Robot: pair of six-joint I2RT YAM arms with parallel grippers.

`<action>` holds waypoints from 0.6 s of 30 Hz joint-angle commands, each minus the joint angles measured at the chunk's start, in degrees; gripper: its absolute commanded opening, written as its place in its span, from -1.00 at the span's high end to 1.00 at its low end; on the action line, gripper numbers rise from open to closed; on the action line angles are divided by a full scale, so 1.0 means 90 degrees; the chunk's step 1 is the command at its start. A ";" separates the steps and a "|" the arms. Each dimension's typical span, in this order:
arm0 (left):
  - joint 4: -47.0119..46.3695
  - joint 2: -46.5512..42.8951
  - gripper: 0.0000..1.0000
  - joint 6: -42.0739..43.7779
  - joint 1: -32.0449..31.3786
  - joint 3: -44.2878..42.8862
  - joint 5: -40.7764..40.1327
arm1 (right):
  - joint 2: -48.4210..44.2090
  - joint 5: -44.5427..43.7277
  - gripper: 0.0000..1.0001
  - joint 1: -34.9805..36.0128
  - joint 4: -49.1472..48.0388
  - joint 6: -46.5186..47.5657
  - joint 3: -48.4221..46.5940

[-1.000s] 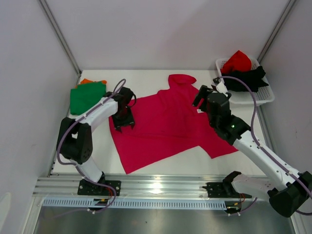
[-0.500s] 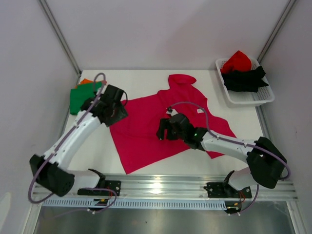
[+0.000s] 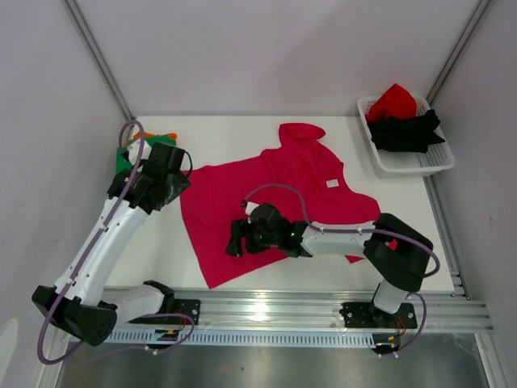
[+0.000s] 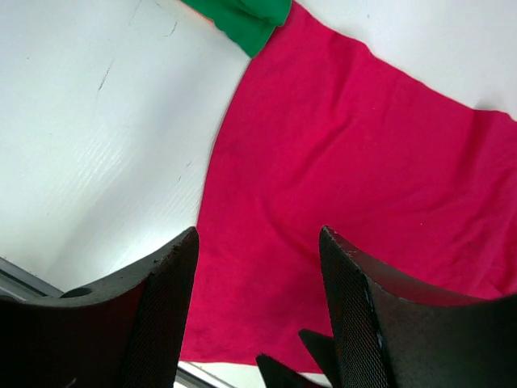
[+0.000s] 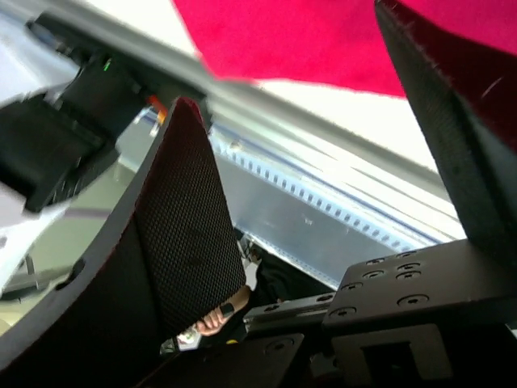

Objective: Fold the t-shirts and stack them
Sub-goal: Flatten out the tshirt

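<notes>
Both arms have moved since a moment ago. The left gripper [image 4: 257, 242] has pulled back toward the left side, and the right gripper [image 3: 236, 241] has swung from the far right to the near left part of the pink shirt [image 3: 275, 194].

At the far left, a green shirt [image 4: 242, 18] lies folded on the table [image 3: 242, 129]. A bit of an orange shirt [image 3: 152, 137] peeks out behind it. The left gripper hangs above the left edge of the pink shirt. Its fingers [image 4: 161, 307] are apart and nothing is between them.

The pink shirt lies spread out in the middle of the table, mostly flat, with its neck at the right side. It has not been folded yet.

The right gripper is low over the pink shirt, close to its near left corner. Its fingers [image 5: 186, 226] are apart too, and they hold nothing. I cannot tell if it touches the cloth.

At the far right, a white basket [image 3: 412, 166] holds a red shirt [image 3: 393, 101] and a black shirt [image 3: 408, 133].

I think the pink shirt is soft, light and floppy. It would likely droop and wrinkle when lifted. It looks best to pinch it at a corner or along the bottom edge, one gripper on each side, so it folds over straight
</notes>
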State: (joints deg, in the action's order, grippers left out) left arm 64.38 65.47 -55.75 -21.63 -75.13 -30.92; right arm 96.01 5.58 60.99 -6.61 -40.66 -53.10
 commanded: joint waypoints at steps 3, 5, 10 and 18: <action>0.0102 -0.0350 -0.29 -0.0085 0.0059 -0.0148 -0.0207 | 0.0768 0.0483 -0.58 -0.0009 -0.0340 -0.0071 -0.0476; 0.0103 -0.0506 -0.30 -0.0076 0.0079 -0.0167 -0.0285 | 0.0885 0.0454 -0.57 -0.0009 -0.0243 -0.0052 -0.0555; 0.0103 -0.0731 -0.31 0.0022 0.0176 -0.0226 -0.0237 | 0.0915 0.0444 -0.57 -0.0019 0.0157 -0.0013 -0.0730; 0.0102 -0.0976 -0.32 0.0139 0.0303 -0.0353 -0.0217 | 0.1051 0.0708 -0.57 0.0000 0.0607 0.0085 -0.1218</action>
State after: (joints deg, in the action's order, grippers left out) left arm 65.34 57.69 -55.44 -19.88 -75.77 -31.57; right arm 104.66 10.66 60.86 -3.46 -40.91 -60.49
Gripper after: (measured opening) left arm 0.658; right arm 0.787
